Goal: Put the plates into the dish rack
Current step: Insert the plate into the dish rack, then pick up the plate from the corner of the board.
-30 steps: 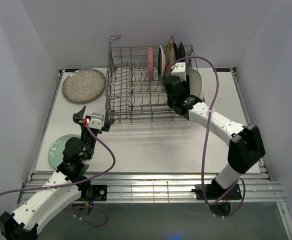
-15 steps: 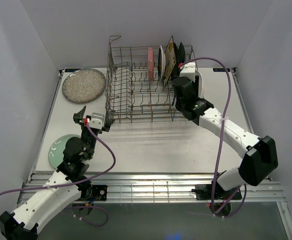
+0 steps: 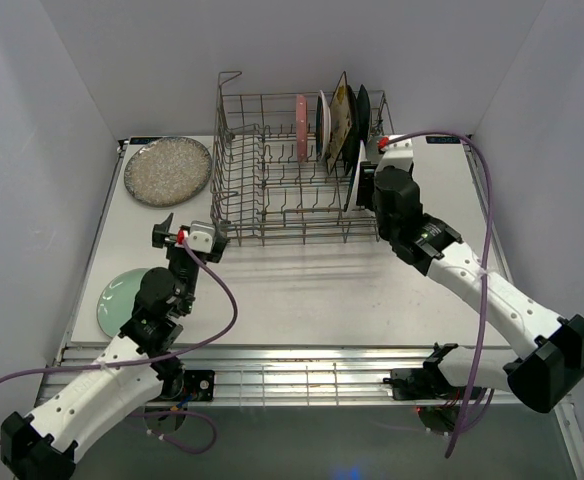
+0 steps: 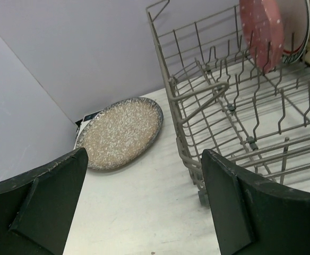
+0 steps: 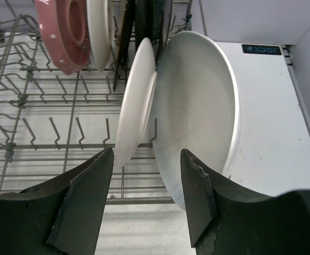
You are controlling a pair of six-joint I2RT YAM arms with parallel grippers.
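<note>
REMOTE STATION: My right gripper (image 5: 147,154) hangs at the right end of the dish rack (image 3: 230,180). Its fingers are parted to a middling gap and nothing is caught between them. Straight ahead of the fingertips a slim white plate (image 5: 134,101) stands on edge among the tines. Just to its right, ahead of my right-hand finger, a large white oval plate (image 5: 197,106) leans close against it. I cannot tell whether the oval one sits inside the wires or outside them. Farther ahead and to the left of this gripper a pink plate (image 5: 65,32) stands upright, with another white one beside it. Dark plates (image 5: 149,18) fill the slots directly beyond the slim white plate.

My left gripper (image 4: 144,154) is spread as wide as it goes and holds nothing. It hovers above the table (image 3: 292,290) just off the rack's near left corner. The rack's wall rises ahead and to the right of its fingers. A speckled round plate (image 4: 120,133) lies flat ahead and slightly left, near the back wall. In the overhead view a pale green plate (image 3: 120,298) lies flat behind this gripper, beside the arm.
</note>
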